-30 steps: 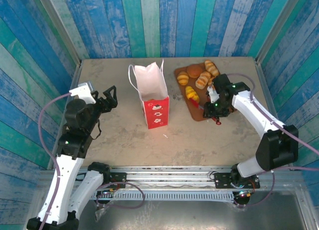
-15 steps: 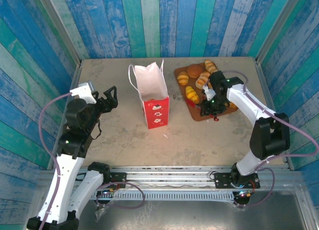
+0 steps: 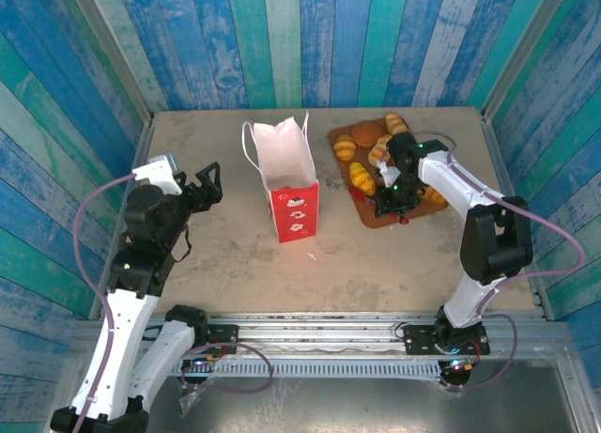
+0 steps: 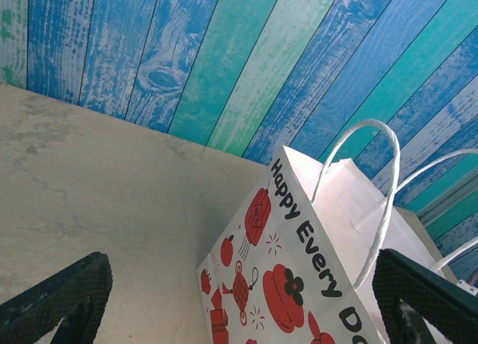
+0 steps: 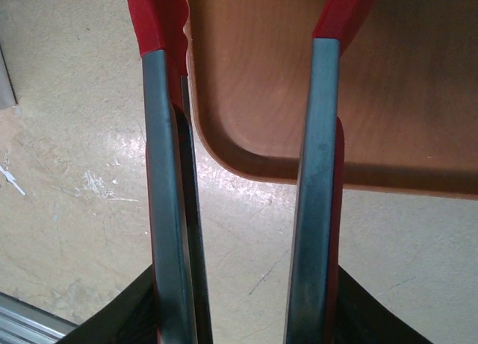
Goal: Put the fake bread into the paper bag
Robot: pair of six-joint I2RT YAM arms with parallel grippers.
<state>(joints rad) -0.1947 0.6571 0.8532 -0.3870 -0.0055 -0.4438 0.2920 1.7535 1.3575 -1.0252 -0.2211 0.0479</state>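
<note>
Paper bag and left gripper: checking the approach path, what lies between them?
Bare table between the left gripper and the paper bag, seen in the top external view.

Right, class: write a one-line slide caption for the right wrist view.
The right gripper holds red-tipped tongs that extend across a corner of the brown tray on the table.
</note>
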